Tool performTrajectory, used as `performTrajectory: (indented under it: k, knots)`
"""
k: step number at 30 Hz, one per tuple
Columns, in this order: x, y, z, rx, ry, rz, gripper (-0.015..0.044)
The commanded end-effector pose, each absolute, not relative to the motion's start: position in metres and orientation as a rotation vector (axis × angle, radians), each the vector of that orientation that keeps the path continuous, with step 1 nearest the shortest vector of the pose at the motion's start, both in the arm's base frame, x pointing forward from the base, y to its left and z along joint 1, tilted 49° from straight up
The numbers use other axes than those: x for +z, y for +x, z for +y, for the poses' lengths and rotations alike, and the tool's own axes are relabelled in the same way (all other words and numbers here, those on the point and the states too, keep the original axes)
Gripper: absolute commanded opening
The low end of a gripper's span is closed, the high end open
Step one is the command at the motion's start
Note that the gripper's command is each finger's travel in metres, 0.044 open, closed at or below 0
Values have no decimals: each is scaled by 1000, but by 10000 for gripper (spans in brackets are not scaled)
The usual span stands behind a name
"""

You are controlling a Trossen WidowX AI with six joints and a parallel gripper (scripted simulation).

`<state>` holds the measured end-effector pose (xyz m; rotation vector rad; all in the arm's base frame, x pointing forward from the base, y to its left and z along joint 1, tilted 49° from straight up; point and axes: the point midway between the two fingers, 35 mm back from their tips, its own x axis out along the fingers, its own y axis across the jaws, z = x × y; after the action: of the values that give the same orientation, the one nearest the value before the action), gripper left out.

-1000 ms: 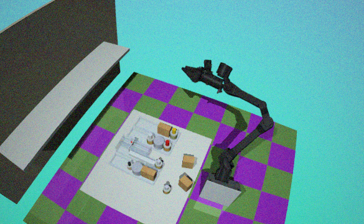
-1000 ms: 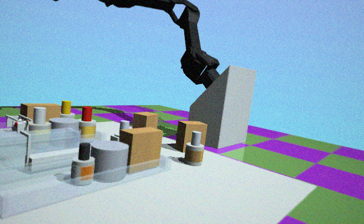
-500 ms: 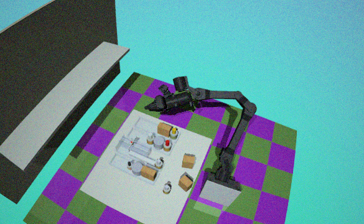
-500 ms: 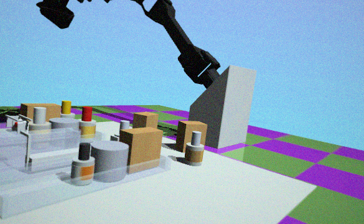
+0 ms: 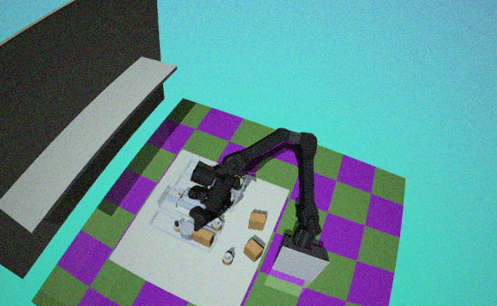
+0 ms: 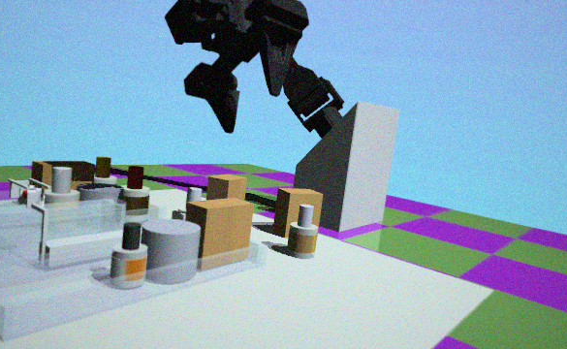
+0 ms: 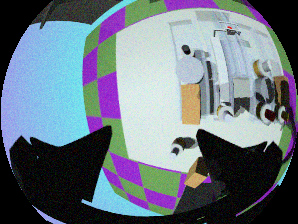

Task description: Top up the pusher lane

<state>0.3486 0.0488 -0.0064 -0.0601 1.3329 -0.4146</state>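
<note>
The loose jar [image 5: 228,257] [image 6: 302,239] [image 7: 175,150], with a pale cap and a brown label, stands upright on the white mat, outside the trays. Another pale-capped jar [image 5: 217,223] [image 6: 194,195] [image 7: 225,112] stands at the front of the clear sprung lane [image 7: 225,70]; its label is mostly hidden. A small red mark [image 5: 179,194] [image 7: 230,28] shows at the pusher end of the lane. My gripper [image 6: 253,112] [image 7: 156,132] is wide open and empty, high above the mat. It hides part of the lane in the top view.
A cardboard box [image 5: 203,237] [image 6: 220,237] [image 7: 190,104], grey cylinder [image 5: 186,229] [image 6: 171,252] [image 7: 189,69] and black-capped jar [image 6: 129,267] [image 7: 187,50] stand beside the lane. Jars with red [image 6: 136,177] and yellow caps stand on its other side. Two boxes [image 5: 257,221] [image 5: 253,249] stand near my base.
</note>
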Motion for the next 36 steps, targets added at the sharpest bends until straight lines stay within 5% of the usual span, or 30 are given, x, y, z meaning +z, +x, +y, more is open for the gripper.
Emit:
performTrajectory:
  k: [1, 6, 36]
  knots:
    - [-49, 304, 48, -571, -248, 1455, 440]
    - [-79, 252, 40, -742, -559, 1495, 440]
    - [-117, 241, -6, -749, -574, 1494, 440]
